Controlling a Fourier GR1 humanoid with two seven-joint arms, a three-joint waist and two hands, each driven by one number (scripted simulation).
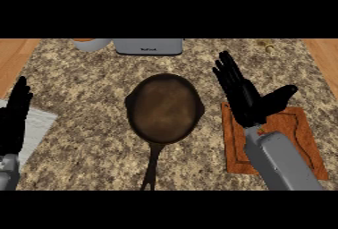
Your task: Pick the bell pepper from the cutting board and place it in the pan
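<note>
Above the orange cutting board [300,134], the right hand [247,100] spreads straight fingers [228,71], hiding the bell pepper.

Single head view, looking steeply down on the counter [79,89]. Forearms enter from the lower edge. No second view is present.

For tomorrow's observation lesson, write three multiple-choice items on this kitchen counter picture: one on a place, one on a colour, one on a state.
1. Where is the pan?
A. left of the cutting board
B. on the cutting board
C. right of the cutting board

2. What colour is the cutting board?
A. blue
B. orange-brown
C. white

3. How is the right robot hand?
A. curled into a fist
B. out of view
C. open, fingers straight

Key: 1 A, the pan lies mid-counter with the board at its right; 2 B, its surface shows orange-brown; 3 C, the fingers spread above the board.
</note>
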